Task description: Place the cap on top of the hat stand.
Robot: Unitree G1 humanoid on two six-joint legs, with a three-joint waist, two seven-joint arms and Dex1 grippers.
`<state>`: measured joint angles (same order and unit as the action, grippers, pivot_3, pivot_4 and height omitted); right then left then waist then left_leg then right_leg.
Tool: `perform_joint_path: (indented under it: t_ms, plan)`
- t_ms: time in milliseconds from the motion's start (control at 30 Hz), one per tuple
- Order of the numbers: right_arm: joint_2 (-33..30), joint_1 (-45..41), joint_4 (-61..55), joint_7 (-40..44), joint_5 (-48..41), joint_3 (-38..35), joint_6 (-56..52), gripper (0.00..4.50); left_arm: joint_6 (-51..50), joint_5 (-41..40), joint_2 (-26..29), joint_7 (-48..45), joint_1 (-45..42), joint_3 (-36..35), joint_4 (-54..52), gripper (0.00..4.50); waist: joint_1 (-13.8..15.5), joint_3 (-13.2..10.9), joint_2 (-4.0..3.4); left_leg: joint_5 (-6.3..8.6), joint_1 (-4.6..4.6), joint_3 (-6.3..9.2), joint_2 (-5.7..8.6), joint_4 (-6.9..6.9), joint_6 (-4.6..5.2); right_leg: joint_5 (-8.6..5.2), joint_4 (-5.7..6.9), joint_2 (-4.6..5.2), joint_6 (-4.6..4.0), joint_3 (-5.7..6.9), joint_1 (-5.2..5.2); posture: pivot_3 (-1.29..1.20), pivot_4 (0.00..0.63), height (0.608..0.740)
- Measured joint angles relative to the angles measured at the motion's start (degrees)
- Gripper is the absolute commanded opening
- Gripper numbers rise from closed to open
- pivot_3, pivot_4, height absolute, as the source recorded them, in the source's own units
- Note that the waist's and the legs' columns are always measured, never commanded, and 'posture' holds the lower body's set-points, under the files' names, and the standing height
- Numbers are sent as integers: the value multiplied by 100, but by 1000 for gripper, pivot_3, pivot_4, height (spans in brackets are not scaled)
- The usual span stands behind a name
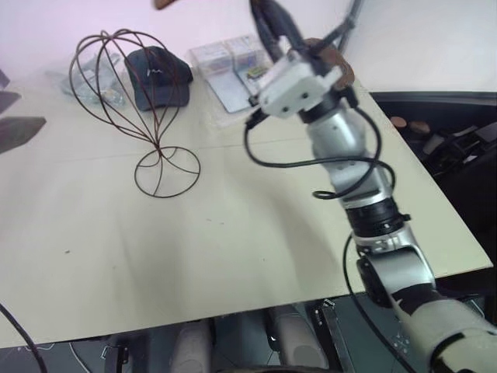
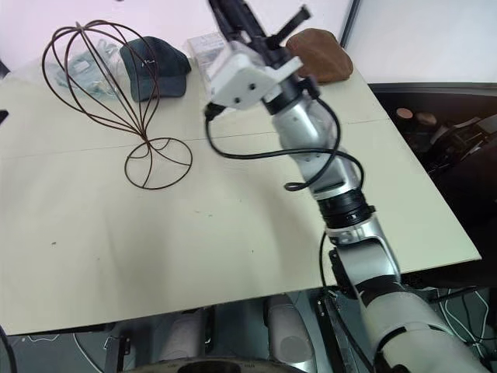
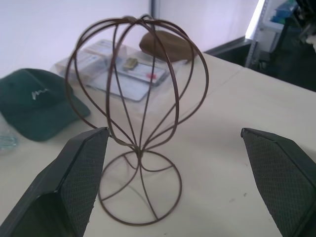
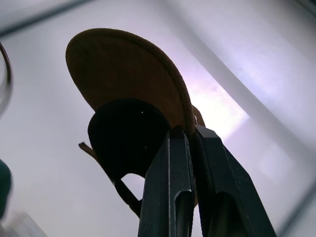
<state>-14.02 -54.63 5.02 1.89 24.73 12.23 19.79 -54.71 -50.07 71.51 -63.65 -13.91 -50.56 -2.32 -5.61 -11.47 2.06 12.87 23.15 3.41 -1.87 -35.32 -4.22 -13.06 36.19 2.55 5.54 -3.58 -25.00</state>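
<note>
The right end effector (image 4: 190,136) was clamped on the edge of the brown cap (image 4: 128,84), held aloft at the top centre of the frame, while the hat stand (image 1: 128,101) stood upright on the table (image 1: 233,233) at upper left. The left end effector (image 3: 173,173) was spread apart, facing the stand.

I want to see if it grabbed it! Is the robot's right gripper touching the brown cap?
Touching. In the right wrist view the right gripper has its two black fingers shut on the edge of the cap, which hangs in the air.
</note>
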Motion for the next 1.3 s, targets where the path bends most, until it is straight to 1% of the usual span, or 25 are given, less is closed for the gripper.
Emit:
perform_joint_path:
  t_ms: [67, 233, 300, 500, 667, 767, 900, 1167, 1300]
  plan:
    - [262, -43, -48, 0, 11, 93, -103, 58, -43, 36, -6, 7, 137, -221, -44, 4500, 2, 0, 0, 0, 7, 0, 0, 0, -1, 0, 1, 1, 0, 0, -7, 0, 150, 740]
    - [564, -58, -114, 1, 149, 246, -207, 58, -241, 68, -97, 45, 435, -639, -307, 4500, 13, 3, 5, -3, 12, 0, 1, -1, -5, 0, 0, 3, -2, 1, -10, 0, 150, 740]
    - [713, -58, -188, 19, 150, 315, -237, 58, -256, 71, -107, 61, 477, -696, -356, 4500, 9, 4, 6, -3, 11, 1, 0, -1, -6, 1, 4, 0, -2, 1, -12, 0, 150, 740]
    - [1091, -56, -361, 129, 120, 453, -318, 58, -226, 84, -107, 103, 467, -677, -332, 4500, 6, 4, 6, -6, 10, 1, -1, -1, -10, 1, 16, -1, -2, 1, -19, 0, 150, 740]
    - [1356, -10, -360, 142, 112, 613, -313, 58, -122, 83, -107, 167, 344, -424, -253, 4500, 6, 4, 6, -6, 10, 1, -1, -1, -11, 1, 17, -1, -2, 1, -20, 0, 150, 740]
    - [1552, 164, -205, 48, 212, 862, -206, 58, -60, 80, -109, 202, 211, -303, -226, 4500, -1, 7, 11, -7, 10, 0, -1, -1, -11, 2, 18, 0, -2, 1, -20, 0, 150, 740]
    - [1596, 362, 204, -46, 399, 1133, -100, 58, -54, 81, -184, 247, 210, -208, -231, 4500, 1, 7, 11, -7, 10, 0, -1, -1, -12, 2, 18, 0, -2, 1, -21, 0, 150, 740]
    - [1499, 394, 553, -402, 936, 1289, 197, 58, -80, 78, -192, 286, 240, -208, -280, 4500, -4, 8, 13, -7, 11, 1, -1, -1, -13, 2, 19, -1, -2, 1, -22, 0, 150, 740]
    - [1439, 407, 553, -503, 1181, 1327, 230, 58, -99, 78, -207, 294, 258, -209, -318, 4500, 0, 9, 14, -7, 11, 1, -1, -1, -13, 2, 19, -1, -2, 1, -22, 0, 150, 740]
